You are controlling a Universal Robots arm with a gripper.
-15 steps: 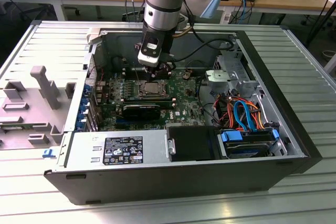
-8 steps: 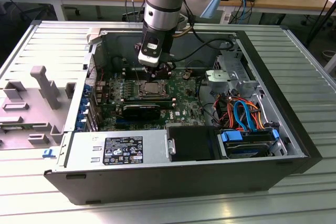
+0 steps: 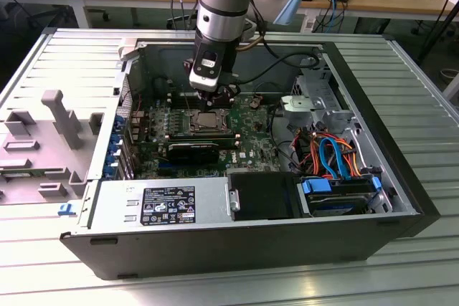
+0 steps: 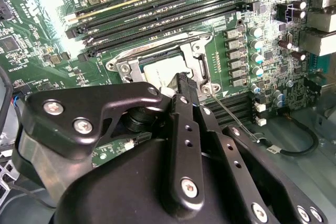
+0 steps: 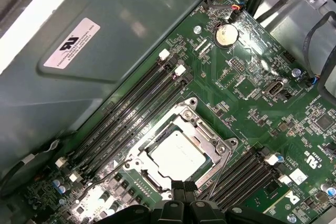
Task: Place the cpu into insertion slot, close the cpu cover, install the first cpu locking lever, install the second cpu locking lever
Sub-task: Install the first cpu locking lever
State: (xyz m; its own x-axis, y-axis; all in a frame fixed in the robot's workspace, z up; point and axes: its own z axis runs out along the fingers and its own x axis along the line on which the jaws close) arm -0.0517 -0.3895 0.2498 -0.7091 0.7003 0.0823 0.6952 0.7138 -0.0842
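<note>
claw point(image 5: 182, 186) clenched, empty afaict | cpu point(image 5: 176, 156) sitting in slot point(image 5: 148, 179), cover point(image 5: 210, 140) down over it | cpu's dead ahead of the tips, lever wire point(image 5: 223, 169) right beside them

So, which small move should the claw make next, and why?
Probably slide the shut claw sideways onto the thin wire lever beside it and press down. In both wrist views the cpu lies seated with the cpu cover flat over it, while that lever seems to angle away from the frame, not latched.
</note>
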